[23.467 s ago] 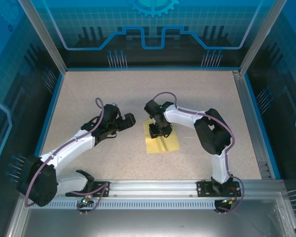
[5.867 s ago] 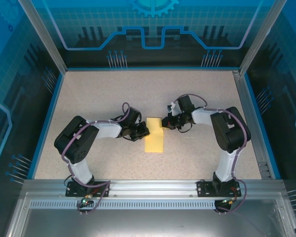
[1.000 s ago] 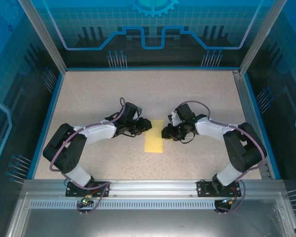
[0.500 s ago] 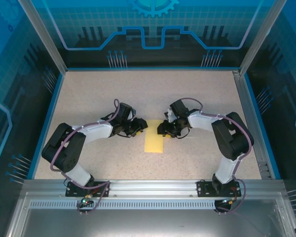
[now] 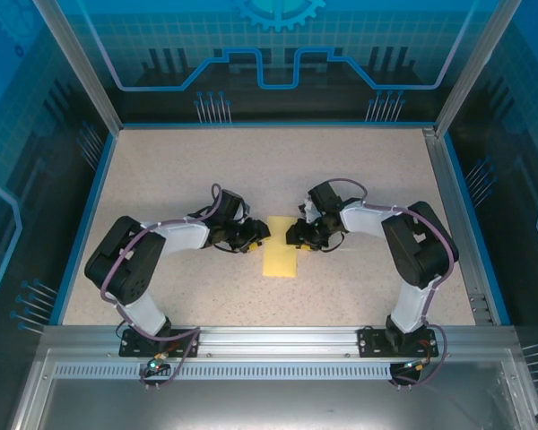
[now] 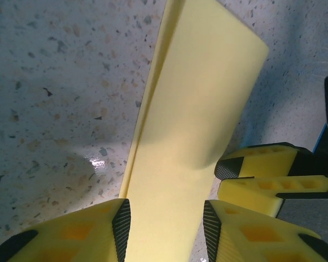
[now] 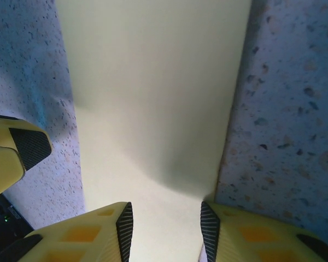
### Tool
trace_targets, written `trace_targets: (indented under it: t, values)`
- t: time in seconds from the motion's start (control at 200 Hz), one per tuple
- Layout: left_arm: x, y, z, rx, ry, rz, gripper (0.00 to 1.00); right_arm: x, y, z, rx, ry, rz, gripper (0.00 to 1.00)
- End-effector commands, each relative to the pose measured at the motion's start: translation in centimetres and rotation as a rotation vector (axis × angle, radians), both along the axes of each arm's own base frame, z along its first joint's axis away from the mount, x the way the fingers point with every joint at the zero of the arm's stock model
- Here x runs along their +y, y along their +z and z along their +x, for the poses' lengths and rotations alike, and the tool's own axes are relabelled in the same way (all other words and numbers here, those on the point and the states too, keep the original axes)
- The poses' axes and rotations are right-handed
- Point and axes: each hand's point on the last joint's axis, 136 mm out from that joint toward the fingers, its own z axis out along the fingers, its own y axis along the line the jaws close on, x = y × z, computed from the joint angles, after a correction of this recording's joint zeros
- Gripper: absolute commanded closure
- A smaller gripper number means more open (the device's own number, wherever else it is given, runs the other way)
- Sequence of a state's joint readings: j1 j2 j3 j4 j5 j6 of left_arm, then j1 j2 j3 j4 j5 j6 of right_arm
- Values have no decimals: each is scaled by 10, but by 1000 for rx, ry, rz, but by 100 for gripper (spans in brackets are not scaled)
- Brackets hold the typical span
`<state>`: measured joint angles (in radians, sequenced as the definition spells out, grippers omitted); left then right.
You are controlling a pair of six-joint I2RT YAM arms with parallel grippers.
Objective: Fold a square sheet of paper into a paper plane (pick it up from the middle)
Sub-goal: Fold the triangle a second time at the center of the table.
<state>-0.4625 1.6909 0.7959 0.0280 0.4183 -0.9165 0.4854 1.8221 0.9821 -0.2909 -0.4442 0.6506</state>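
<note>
Folded narrower than it lay earlier, the square sheet of paper [image 5: 281, 257] rested as a doubled strip at the middle of the table [image 5: 188, 170], its near end free and flat. At its far end the left gripper [image 5: 257, 235] and right gripper [image 5: 293, 236] faced each other, fingers spread, pinching nothing. Thin, light and limp, it would likely slide or buckle, so taking one far-corner layer looked wisest.

Speckled table [image 5: 161, 170], blue enclosure walls [image 5: 278, 45]

Left gripper [image 5: 257, 235], right gripper [image 5: 293, 237], jaws apart
</note>
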Motion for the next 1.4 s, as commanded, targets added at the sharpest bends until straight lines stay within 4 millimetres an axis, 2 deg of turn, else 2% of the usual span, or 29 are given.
trace_targets:
  t: [0.0,0.52,0.895,1.225,1.395]
  values:
    - [-9,7,4,9,-22,-32,57,-9,-16,-12,40,-2,-46,59]
    - [-20,-1,-2,39,-51,-23,58,-14,-23,-16,53,-15,-51,60]
    - [-3,1,-2,14,-16,71,53,-16,-27,-19,60,-19,-50,60]
    - [-26,-9,-3,51,-56,-40,57,-16,-27,-19,62,-19,-46,60]
    - [-27,-7,-1,39,-52,-42,60,-16,-28,-20,63,-20,-45,60]
